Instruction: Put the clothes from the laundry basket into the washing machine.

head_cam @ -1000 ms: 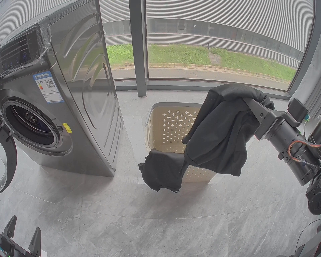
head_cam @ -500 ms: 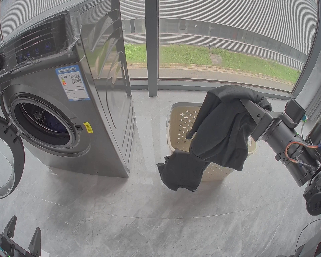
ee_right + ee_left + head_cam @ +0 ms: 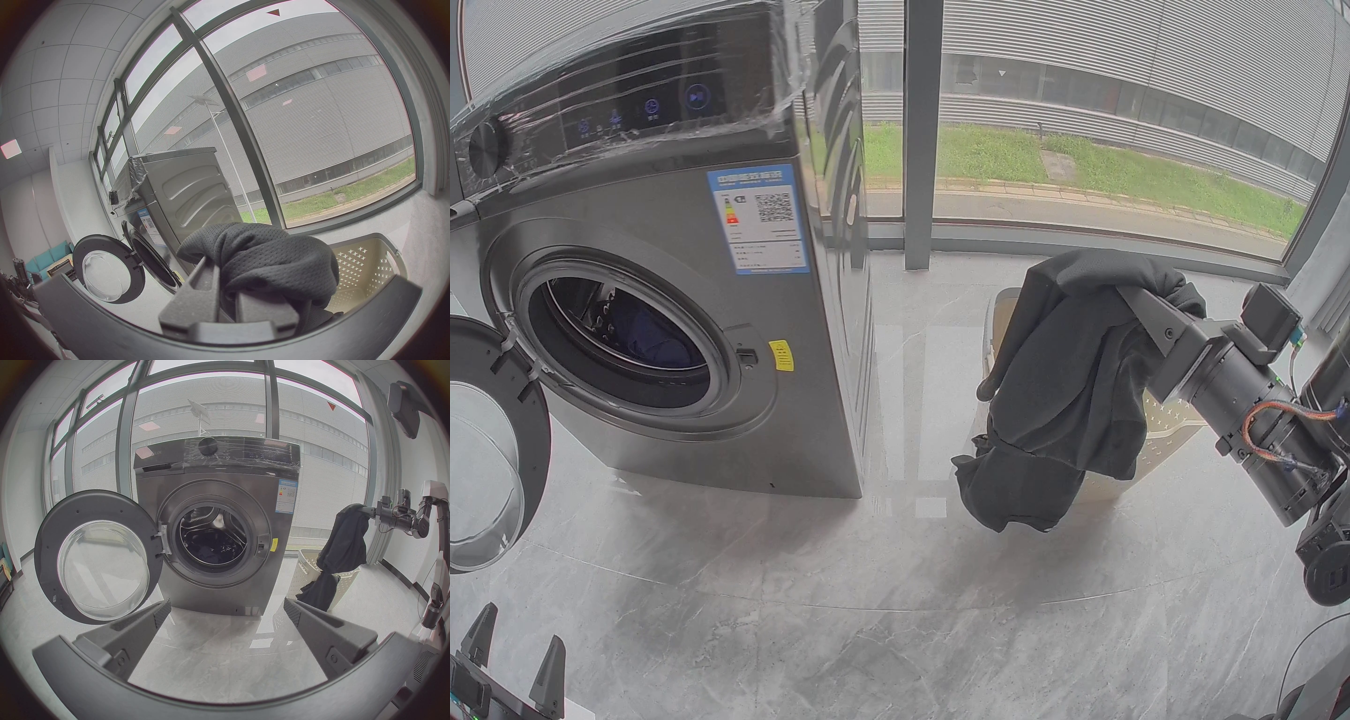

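Well, my right hand [image 3: 1132,302] was clamped on a dark garment [image 3: 1059,394], held up in the air to the right of the washing machine [image 3: 684,234] and apart from it. The cloth was bunched over my fingers and hung down from them in long folds. Its lower end dangled in front of the laundry basket [image 3: 1167,424], over the basket side that faced the machine. I could not tell whether that end lay on the rim or only hung against the wall. The basket, cream with star-shaped holes, stood on the grey floor [image 3: 900,619] to the right of the machine, a strip of bare floor between the two, and the garment hid much of it.

The machine's round door [image 3: 492,450] stood swung wide open on its left side, its glass turned outward. Inside the drum [image 3: 628,328] some dark clothing already lay at the bottom. The control panel along the machine's top was wrapped in clear film [image 3: 628,84].

My left hand [image 3: 226,603] was low down in front of the machine, well back from the drum opening. Its two fingers were spread wide with nothing between them, pointing toward the machine's front.
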Tool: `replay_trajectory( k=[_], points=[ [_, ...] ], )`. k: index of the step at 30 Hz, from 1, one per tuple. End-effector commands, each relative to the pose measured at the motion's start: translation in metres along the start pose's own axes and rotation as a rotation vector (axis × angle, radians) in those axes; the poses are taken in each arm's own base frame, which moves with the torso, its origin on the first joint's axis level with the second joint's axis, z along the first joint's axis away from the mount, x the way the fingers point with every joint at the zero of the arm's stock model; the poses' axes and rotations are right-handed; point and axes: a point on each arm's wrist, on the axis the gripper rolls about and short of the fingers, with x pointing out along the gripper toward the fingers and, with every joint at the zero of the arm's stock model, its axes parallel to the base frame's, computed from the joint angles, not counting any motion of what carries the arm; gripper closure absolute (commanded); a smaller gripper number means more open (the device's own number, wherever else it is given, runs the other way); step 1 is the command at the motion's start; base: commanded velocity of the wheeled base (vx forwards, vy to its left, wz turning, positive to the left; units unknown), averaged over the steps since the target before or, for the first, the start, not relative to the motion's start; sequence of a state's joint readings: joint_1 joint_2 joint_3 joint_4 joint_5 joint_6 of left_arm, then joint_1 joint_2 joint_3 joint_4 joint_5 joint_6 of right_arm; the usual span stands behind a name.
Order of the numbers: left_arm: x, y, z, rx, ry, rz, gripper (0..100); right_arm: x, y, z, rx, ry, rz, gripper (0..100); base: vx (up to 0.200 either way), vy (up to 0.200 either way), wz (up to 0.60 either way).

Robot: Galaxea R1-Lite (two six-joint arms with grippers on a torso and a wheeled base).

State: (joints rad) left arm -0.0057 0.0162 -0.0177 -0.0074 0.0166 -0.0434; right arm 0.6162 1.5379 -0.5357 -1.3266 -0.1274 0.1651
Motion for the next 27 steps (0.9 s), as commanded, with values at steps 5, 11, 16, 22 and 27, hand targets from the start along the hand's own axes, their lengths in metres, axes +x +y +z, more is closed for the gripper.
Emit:
replay_trajectory(
  k=[5,11,16,22,27],
  points=[
    [0.0,0.0002,-0.0052,0.002,0.001,0.0,0,0.0008,-0.0001,-0.0021,0.0,0.007,-0.001,100,0.0,0.0,0.0],
    [-0.0001,0.0002,-0.0048,0.004,0.0,0.0,0,0.0001,-0.0003,-0.003,-0.001,0.01,-0.001,100,-0.167,0.0,0.0],
    [0.0,0.0002,-0.0052,0.002,0.001,0.0,0,-0.0001,-0.0004,-0.0033,-0.001,0.011,-0.001,100,-0.16,0.0,0.0],
    [0.0,0.0002,-0.0052,0.004,0.001,0.0,0,-0.0006,-0.0006,-0.0041,-0.001,0.016,-0.001,100,0.0,0.033,0.0],
    [0.0,0.0002,-0.0052,0.002,0.001,0.0,0,-0.0003,-0.0005,-0.0038,0.0,0.015,0.0,100,0.0,0.2,0.0]
  ],
)
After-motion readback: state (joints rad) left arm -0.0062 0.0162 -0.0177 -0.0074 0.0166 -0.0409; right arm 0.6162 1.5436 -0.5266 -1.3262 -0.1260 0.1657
